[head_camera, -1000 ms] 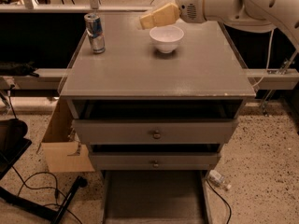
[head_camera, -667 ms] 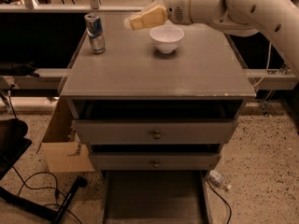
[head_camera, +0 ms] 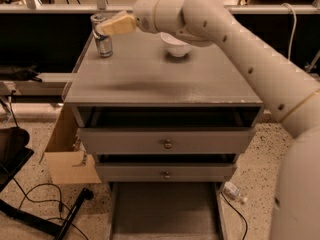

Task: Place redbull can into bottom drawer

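The arm is stretching left across the bench [head_camera: 160, 81], its hand [head_camera: 101, 29] hovering at the top of the redbull can [head_camera: 104, 44], and its grip is open.

Just one view, set up high in front of the cabinet [head_camera: 165, 79], tilted down and facing its drawer fronts. Small in the frame: gripper [head_camera: 112, 24] far back at upper left, right by the redbull can [head_camera: 103, 41]. Bottom drawer [head_camera: 165, 211] well below the gripper, closest to the lens, cropped by the lower edge.
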Available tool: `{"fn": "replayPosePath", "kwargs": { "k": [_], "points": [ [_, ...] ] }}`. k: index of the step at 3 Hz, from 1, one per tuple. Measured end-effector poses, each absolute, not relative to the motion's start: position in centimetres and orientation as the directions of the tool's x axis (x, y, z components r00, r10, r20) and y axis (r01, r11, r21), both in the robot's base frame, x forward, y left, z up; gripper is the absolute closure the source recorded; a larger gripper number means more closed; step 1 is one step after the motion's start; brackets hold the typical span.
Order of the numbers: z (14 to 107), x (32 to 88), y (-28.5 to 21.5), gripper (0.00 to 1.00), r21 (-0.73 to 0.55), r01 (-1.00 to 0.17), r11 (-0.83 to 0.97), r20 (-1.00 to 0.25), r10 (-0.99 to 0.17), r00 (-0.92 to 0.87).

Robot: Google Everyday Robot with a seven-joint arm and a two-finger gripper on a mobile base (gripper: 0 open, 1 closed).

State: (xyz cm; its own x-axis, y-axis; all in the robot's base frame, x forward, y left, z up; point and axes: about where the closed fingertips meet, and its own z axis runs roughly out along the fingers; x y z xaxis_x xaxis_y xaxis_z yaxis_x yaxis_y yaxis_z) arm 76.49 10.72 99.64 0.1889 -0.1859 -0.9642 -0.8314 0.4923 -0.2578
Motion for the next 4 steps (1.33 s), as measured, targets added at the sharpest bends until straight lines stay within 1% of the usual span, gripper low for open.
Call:
{"fn": "replayPosePath", "kwargs": {
  "k": [1,2,3,4],
  "points": [
    [98.9,79.7,14.5,0.00,-0.240,-0.842,0.483,-0.969,-0.166,0.182],
    [96.9,82.1,18.4,0.00,-0.185,-0.866,0.465,-0.980,-0.157,0.125],
    [95.3,83.1,19.6,0.00,-0.142,-0.878,0.457,-0.984,-0.162,0.074],
    [92.8,83.3,20.5,0.00,-0.096,-0.889,0.448,-0.990,-0.139,0.036]
  ]
}}
